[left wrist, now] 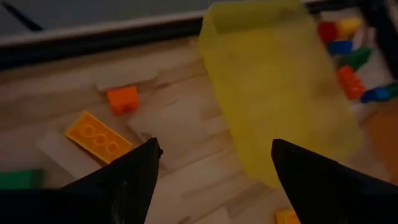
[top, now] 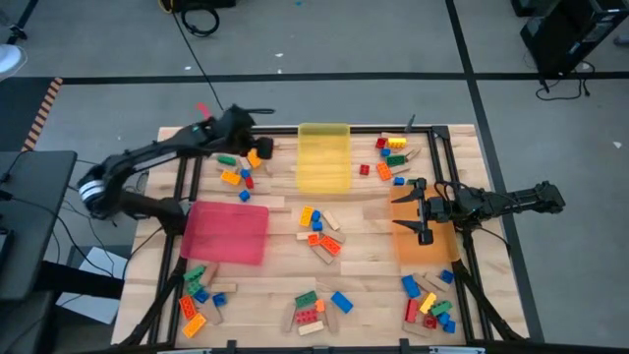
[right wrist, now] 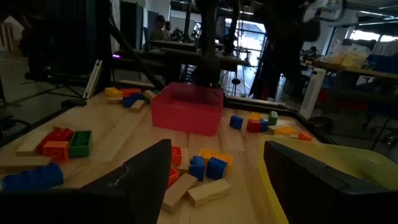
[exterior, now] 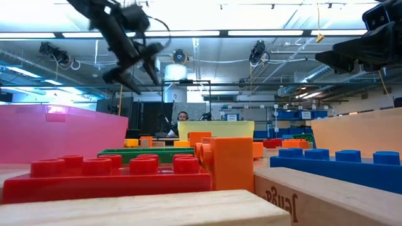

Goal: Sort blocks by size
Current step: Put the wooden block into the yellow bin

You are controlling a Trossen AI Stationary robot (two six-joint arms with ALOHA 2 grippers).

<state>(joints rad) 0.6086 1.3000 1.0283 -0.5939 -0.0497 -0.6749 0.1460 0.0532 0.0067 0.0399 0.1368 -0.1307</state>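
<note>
- Pale wooden planks make up the table (top: 369,241) we work on, and the blocks lie scattered over it in several clusters, with three flat trays among them: a red tray (top: 226,231), a yellow tray (top: 323,157) and an orange tray (top: 425,232).
- Our left gripper (top: 257,147) hangs above the far left part of the table, between the yellow tray and a small cluster of blocks; its fingers are spread apart and hold nothing.
- The left wrist view shows what the next move turns on: an orange flat brick (left wrist: 98,136) lies just beside one fingertip, off to the side away from the yellow tray, with its long axis running slantwise to the gap between the fingers. A small orange brick (left wrist: 122,99) sits a little farther on.
- We judge the left arm far nearer to these than the right, and the wrist would want turning to close across the flat brick's short side.
- Our right gripper (top: 425,211) waits over the orange tray, fingers apart and empty.
</note>
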